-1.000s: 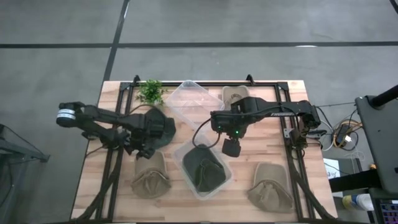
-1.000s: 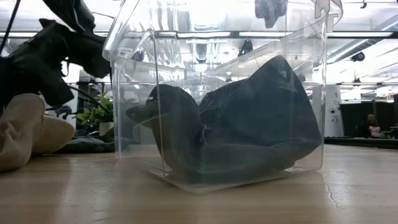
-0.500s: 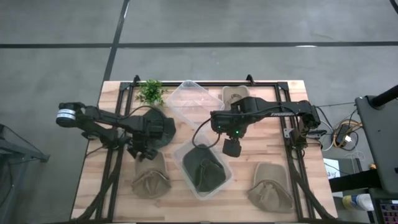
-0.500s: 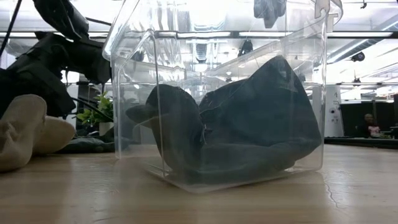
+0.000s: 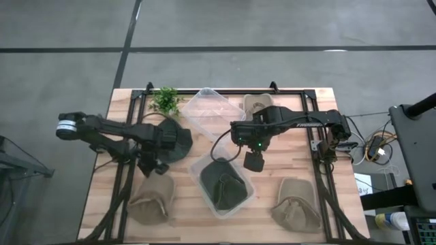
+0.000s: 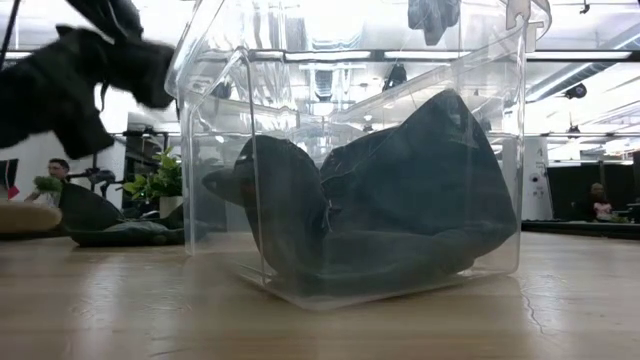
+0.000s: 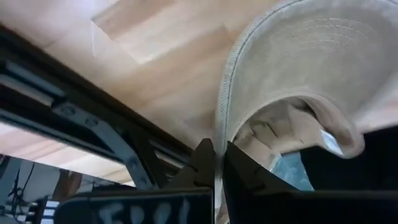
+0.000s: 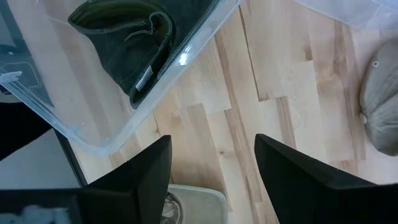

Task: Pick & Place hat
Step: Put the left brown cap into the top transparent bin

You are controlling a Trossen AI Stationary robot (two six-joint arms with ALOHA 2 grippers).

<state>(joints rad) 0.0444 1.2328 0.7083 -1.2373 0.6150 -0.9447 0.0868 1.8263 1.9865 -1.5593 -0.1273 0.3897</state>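
My left gripper [image 5: 151,166] is shut on a tan hat [image 5: 150,201] over the table's near left part; the hat also shows in the left wrist view [image 7: 311,74] and at the low view's left edge [image 6: 20,218]. A dark green hat [image 5: 223,188] lies in the clear bin [image 5: 240,201] at the table's middle. My right gripper [image 5: 253,162] is open and empty just beyond the bin's far side; its fingers stand wide apart in the right wrist view [image 8: 211,168]. My left gripper pinches the thin edge of the tan hat's brim [image 7: 217,149] between its two fingers. The fingers come from the far side, slanting down. The hat's crown [image 7: 323,56] reaches out beyond the fingers toward the near edge; in the low view the hat seems clear of the table.
A dark hat [image 5: 174,139] lies at the left by my left arm. A tan hat [image 5: 257,103] lies at the far edge and another [image 5: 297,205] at the near right. The clear lid [image 5: 208,112] and a small plant [image 5: 165,100] stand at the far side.
My left gripper has shut on the tan hat. The hat has gone left and a little nearer, away from the bin. In the low view it has risen from the table and nearly left the picture. My right arm has kept still.
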